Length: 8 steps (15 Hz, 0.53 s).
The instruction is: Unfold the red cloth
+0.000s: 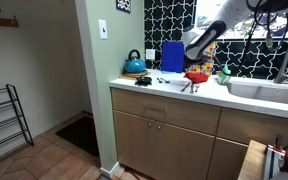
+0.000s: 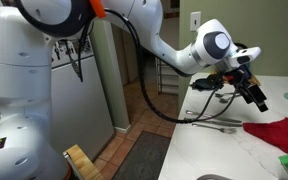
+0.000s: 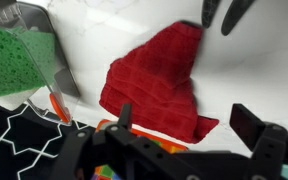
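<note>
The red cloth (image 3: 154,80) lies crumpled and partly folded on the white counter (image 3: 254,60). It also shows in both exterior views (image 1: 196,75) (image 2: 280,132). My gripper (image 3: 187,122) is open and empty and hovers above the cloth's near edge, one finger over the cloth and the other over bare counter. In the exterior views the gripper (image 2: 252,94) hangs a little above the counter beside the cloth, not touching it.
A green sponge (image 3: 19,55) lies by the cloth. A blue kettle (image 1: 134,64) and a blue board (image 1: 172,56) stand at the counter's back. The sink (image 1: 264,90) is beside the cloth. A metal utensil (image 2: 220,125) lies on the counter.
</note>
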Each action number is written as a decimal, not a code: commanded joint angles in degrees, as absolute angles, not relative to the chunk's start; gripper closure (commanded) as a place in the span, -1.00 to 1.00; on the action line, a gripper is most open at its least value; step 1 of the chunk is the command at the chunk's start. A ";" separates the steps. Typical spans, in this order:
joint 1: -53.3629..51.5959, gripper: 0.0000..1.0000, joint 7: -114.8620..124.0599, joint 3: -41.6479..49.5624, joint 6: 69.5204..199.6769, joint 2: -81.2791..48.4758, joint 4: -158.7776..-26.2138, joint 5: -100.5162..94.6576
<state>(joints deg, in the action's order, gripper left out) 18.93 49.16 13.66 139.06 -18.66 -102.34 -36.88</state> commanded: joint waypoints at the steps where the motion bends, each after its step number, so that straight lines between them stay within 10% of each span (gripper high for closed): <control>1: 17.81 -1.00 44.83 16.83 137.58 -25.75 -95.56 -31.51; 8: 17.00 -1.00 40.93 20.72 138.85 -34.31 -87.99 -25.66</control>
